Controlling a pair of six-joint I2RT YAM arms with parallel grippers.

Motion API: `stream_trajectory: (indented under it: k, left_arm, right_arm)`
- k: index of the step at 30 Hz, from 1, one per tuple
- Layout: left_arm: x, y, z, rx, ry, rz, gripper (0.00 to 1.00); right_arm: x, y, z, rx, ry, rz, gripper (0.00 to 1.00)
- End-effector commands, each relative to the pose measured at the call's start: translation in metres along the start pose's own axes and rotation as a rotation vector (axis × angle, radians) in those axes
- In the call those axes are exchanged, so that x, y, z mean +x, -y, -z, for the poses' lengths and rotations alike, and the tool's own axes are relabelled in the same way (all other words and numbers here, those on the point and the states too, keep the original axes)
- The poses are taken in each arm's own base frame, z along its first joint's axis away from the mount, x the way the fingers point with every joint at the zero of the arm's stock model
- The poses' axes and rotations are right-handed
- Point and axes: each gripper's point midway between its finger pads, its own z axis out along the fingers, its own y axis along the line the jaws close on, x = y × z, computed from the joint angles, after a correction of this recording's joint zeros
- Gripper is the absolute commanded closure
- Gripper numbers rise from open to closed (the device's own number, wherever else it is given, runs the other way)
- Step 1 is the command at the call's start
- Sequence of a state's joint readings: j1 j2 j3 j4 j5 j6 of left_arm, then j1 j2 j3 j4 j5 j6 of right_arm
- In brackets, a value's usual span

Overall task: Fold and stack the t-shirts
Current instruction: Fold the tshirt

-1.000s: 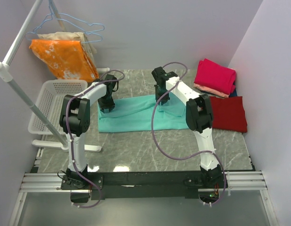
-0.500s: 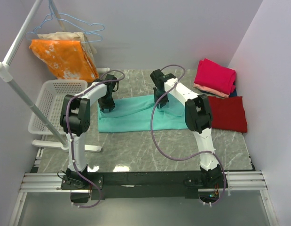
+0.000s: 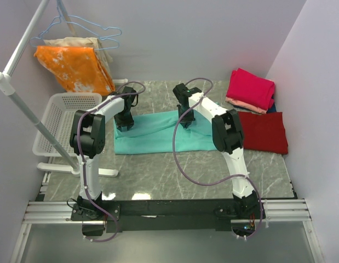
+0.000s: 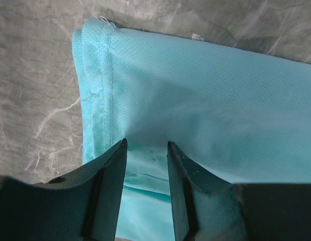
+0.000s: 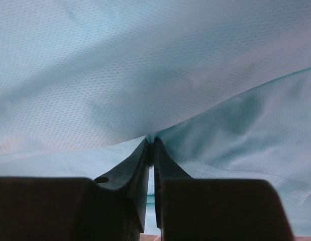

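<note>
Top view: teal t-shirt [image 3: 153, 137] lies flat just right of the white basket [image 3: 59, 123].
Left wrist view: left gripper [image 4: 146, 145] partly open, straddling shirt fabric, clamping nothing.
Right wrist view: right gripper [image 5: 150, 142] closed, pinching a shirt fold.

I count five t-shirts: one teal t-shirt [image 3: 153, 137] mid-table, one magenta t-shirt [image 3: 250, 87], one salmon t-shirt [image 3: 243, 105] and one navy t-shirt at two o'clock, one dark red t-shirt [image 3: 266, 131] at three. Two arms: left arm [image 3: 87, 137], right arm [image 3: 227, 131]. One white basket [image 3: 76, 96] at nine. Two hung cloths at ten: orange cloth [image 3: 76, 66], beige cloth [image 3: 70, 41].
</note>
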State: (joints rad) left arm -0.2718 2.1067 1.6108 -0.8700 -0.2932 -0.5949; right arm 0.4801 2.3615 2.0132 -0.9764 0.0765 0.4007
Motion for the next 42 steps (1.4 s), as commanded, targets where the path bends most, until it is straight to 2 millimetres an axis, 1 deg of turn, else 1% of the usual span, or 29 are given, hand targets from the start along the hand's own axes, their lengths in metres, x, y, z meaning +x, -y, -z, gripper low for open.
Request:
stream_trajectory:
  k: [1, 5, 6, 8, 9, 11, 12, 14, 15, 18, 20, 23, 24, 26, 27, 30, 34, 35, 36, 37, 38, 39, 40, 42]
  left_arm:
    - [-0.013, 0.006, 0.008, 0.014, 0.035, 0.001, 0.56]
    - [-0.011, 0.002, 0.002, -0.019, 0.025, 0.004, 0.56]
    - [-0.009, 0.002, -0.002, -0.031, 0.015, 0.005, 0.56]
    - [-0.008, 0.001, -0.005, -0.041, 0.011, 0.007, 0.56]
    - [-0.008, 0.000, -0.006, -0.046, 0.007, 0.010, 0.56]
    - [-0.007, 0.001, -0.007, -0.045, 0.008, 0.011, 0.56]
    - [-0.007, 0.001, -0.007, -0.046, 0.006, 0.011, 0.56]
    - [-0.006, 0.000, -0.009, -0.052, 0.003, 0.013, 0.56]
    - [-0.006, 0.000, -0.011, -0.057, -0.001, 0.014, 0.56]
    - [-0.004, 0.000, -0.014, -0.062, -0.006, 0.015, 0.56]
    - [-0.005, 0.000, -0.013, -0.058, -0.003, 0.017, 0.56]
    - [-0.004, 0.000, -0.013, -0.059, -0.002, 0.014, 0.56]
    - [-0.004, 0.000, -0.013, -0.060, -0.003, 0.012, 0.56]
    - [-0.005, -0.001, -0.013, -0.062, -0.003, 0.013, 0.56]
    - [-0.005, 0.000, -0.013, -0.063, -0.002, 0.012, 0.56]
    - [-0.005, -0.001, -0.012, -0.061, 0.000, 0.012, 0.56]
    - [-0.006, 0.000, -0.012, -0.059, 0.002, 0.010, 0.56]
    - [-0.006, 0.000, -0.012, -0.059, 0.001, 0.008, 0.56]
    - [-0.006, 0.000, -0.012, -0.057, 0.001, 0.009, 0.56]
    - [-0.006, 0.001, -0.012, -0.056, 0.002, 0.008, 0.56]
    - [-0.005, 0.000, -0.012, -0.057, 0.001, 0.007, 0.56]
    - [-0.005, 0.000, -0.012, -0.056, 0.002, 0.008, 0.55]
    - [-0.006, 0.000, -0.011, -0.056, 0.006, 0.009, 0.55]
    - [-0.006, 0.000, -0.011, -0.054, 0.005, 0.007, 0.55]
  right_arm:
    - [0.012, 0.008, -0.005, 0.067, -0.038, -0.002, 1.00]
    - [0.007, 0.013, 0.011, 0.082, -0.004, -0.006, 1.00]
    - [0.003, 0.015, 0.019, 0.085, 0.016, -0.009, 1.00]
    - [0.003, 0.019, 0.026, 0.103, 0.026, -0.006, 1.00]
    - [0.001, 0.020, 0.033, 0.100, 0.038, -0.004, 1.00]
    - [0.003, 0.022, 0.038, 0.104, 0.038, -0.003, 1.00]
    - [0.002, 0.021, 0.045, 0.096, 0.048, 0.003, 1.00]
    - [0.004, 0.023, 0.050, 0.098, 0.049, 0.006, 1.00]
    - [0.003, 0.022, 0.056, 0.095, 0.060, 0.007, 1.00]
    - [0.005, 0.022, 0.066, 0.094, 0.070, 0.016, 1.00]
    - [0.009, 0.023, 0.067, 0.095, 0.063, 0.023, 1.00]
    - [0.019, 0.017, 0.067, 0.068, 0.031, 0.038, 1.00]
    - [0.027, 0.014, 0.063, 0.065, 0.011, 0.051, 1.00]
    - [0.035, 0.010, 0.059, 0.059, -0.003, 0.057, 1.00]
    - [0.043, 0.008, 0.054, 0.049, -0.023, 0.059, 1.00]
    - [0.056, 0.002, 0.045, 0.036, -0.052, 0.059, 1.00]
    - [0.067, 0.000, 0.034, 0.027, -0.081, 0.051, 1.00]
    - [0.067, 0.000, 0.031, 0.034, -0.084, 0.042, 0.98]
    - [0.067, 0.002, 0.030, 0.044, -0.080, 0.038, 0.82]
    - [0.065, 0.002, 0.030, 0.046, -0.071, 0.035, 0.76]
    - [0.061, 0.001, 0.035, 0.044, -0.049, 0.024, 0.74]
    - [0.055, 0.000, 0.038, 0.037, -0.025, 0.017, 0.66]
    - [0.051, -0.002, 0.043, 0.029, -0.007, 0.009, 0.62]
    - [0.036, -0.001, 0.059, 0.032, 0.057, -0.018, 0.61]
